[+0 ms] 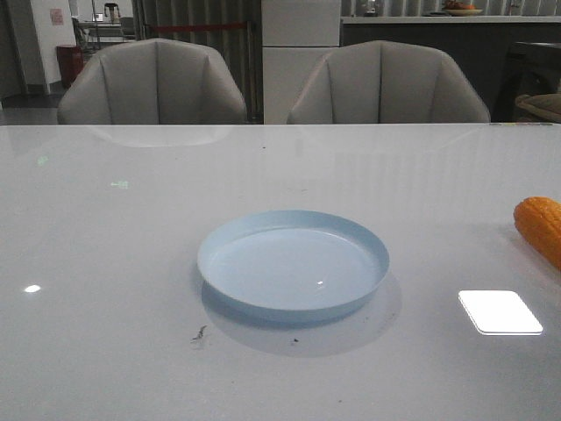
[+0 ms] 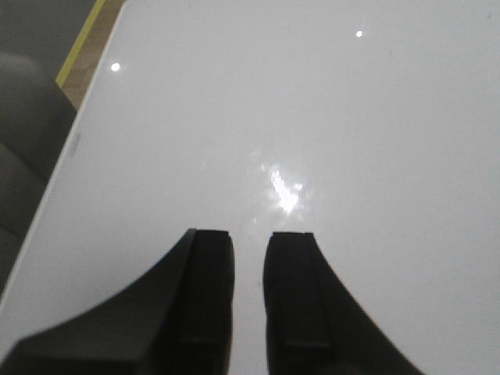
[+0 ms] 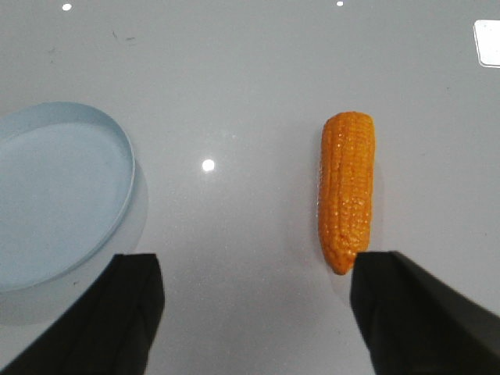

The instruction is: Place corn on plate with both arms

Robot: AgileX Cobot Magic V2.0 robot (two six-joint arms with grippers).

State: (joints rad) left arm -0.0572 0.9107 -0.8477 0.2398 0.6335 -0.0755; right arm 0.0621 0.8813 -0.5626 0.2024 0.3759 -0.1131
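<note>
Risk: right hand point(image 3: 254, 312), jaws wide and empty, sits off-centre from corn point(image 3: 347, 195), so closing could roll it across the glossy tabletop point(image 1: 105, 263), away from plate point(image 1: 230, 300); left hand point(image 2: 248, 305) nearly clenched, empty.

corn point(image 3: 347, 191): lying flat on the white table point(image 3: 250, 78), tapered end toward one fingertip | plate point(image 3: 55, 195): empty, well apart from the corn | right gripper point(image 3: 254, 301): jaws spread wide, holding nothing
</note>
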